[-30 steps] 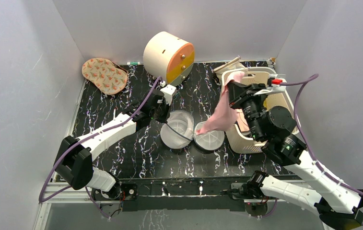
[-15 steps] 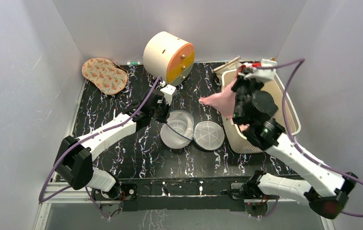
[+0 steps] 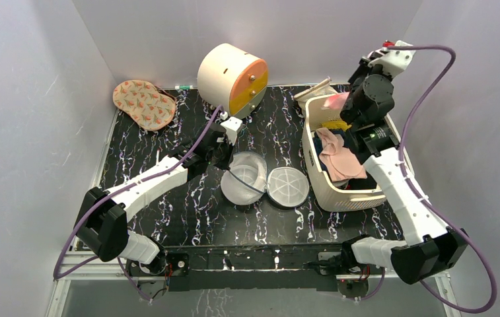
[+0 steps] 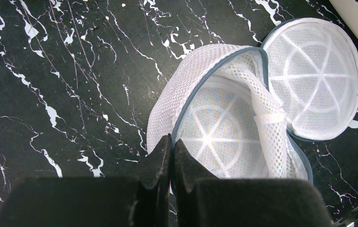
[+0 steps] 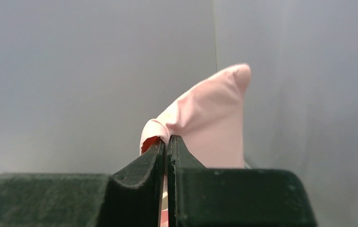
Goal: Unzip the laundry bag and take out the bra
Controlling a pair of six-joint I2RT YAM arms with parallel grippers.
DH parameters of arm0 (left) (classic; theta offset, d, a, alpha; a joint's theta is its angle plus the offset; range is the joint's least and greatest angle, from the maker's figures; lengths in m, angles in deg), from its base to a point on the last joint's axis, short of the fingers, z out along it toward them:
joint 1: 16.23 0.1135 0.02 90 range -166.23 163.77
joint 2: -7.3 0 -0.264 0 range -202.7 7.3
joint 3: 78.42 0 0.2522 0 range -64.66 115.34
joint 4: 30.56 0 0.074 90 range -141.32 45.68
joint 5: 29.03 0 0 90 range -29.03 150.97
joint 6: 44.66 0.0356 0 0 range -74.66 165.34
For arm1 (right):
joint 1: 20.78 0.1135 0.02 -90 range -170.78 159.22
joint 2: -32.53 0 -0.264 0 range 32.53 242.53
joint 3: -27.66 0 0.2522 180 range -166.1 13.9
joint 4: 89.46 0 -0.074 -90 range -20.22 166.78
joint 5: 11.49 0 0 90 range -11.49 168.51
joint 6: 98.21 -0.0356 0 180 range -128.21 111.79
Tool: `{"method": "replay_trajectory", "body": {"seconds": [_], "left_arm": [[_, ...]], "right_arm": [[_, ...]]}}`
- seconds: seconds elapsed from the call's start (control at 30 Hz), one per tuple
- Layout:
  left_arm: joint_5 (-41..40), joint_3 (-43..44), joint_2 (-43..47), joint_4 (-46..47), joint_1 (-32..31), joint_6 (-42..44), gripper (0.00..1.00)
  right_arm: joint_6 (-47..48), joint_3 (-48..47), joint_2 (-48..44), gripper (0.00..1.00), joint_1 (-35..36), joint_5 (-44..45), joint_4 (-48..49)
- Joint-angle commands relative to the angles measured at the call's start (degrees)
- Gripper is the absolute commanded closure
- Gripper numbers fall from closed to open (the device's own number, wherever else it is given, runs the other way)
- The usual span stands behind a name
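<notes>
The laundry bag (image 3: 246, 177) lies unzipped in the middle of the table, with its round lid (image 3: 288, 187) flipped open to the right. Its inside shows empty in the left wrist view (image 4: 214, 137). My left gripper (image 3: 224, 157) is shut on the bag's rim at its left edge (image 4: 171, 140). My right gripper (image 3: 341, 105) is raised over the back of the cream basket (image 3: 339, 196) and shut on a fold of the pale pink bra (image 5: 210, 118). The rest of the bra (image 3: 339, 158) swings in the air above the clothes in the basket.
A cream-and-orange cylindrical cabinet (image 3: 232, 78) stands at the back centre. A patterned fabric pad (image 3: 143, 104) lies at the back left. Dark blue and yellow clothes (image 3: 336, 124) fill the basket. White walls enclose the table on three sides.
My right arm has swung the bra from above the open bag up and to the back right, over the basket, where it is still held in the air. The left arm has not moved.
</notes>
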Motion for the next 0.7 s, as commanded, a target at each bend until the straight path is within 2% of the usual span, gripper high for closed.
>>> {"method": "replay_trajectory", "body": {"seconds": [0.0, 0.13, 0.17, 0.2, 0.27, 0.43, 0.53, 0.67], "left_arm": [[-0.3, 2.3, 2.3, -0.9, -0.1, 0.3, 1.0], [-0.6, 2.0, 2.7, -0.7, -0.1, 0.3, 1.0], [-0.5, 2.0, 2.7, -0.7, -0.1, 0.3, 1.0], [-0.3, 2.0, 2.5, -0.7, -0.1, 0.3, 1.0], [0.1, 2.3, 2.1, -0.9, -0.1, 0.2, 1.0], [-0.6, 2.3, 2.3, -1.0, -0.1, 0.3, 1.0], [-1.3, 2.4, 2.3, -1.3, 0.0, 0.4, 1.0], [-3.3, 2.2, 2.9, -1.4, -0.1, 0.5, 1.0]], "right_arm": [[-8.0, 10.4, -2.5, 1.0, -2.2, -5.4, 3.6], [-15.0, 29.3, -7.4, 1.0, -2.7, -4.3, 10.1], [-17.9, 32.4, -8.2, 1.0, -3.1, -3.1, 9.5], [-25.1, 38.1, -10.8, 1.0, -3.3, -1.9, 7.4], [-30.9, 43.4, -14.9, 1.0, -3.3, -0.4, 6.7], [-31.8, 42.4, -21.7, 1.0, -3.4, 7.5, 1.9], [-42.1, 40.8, -26.8, 0.99, -3.4, 14.2, -12.4], [-50.5, 39.0, -29.8, 0.94, -3.4, 17.9, -26.6]]}}
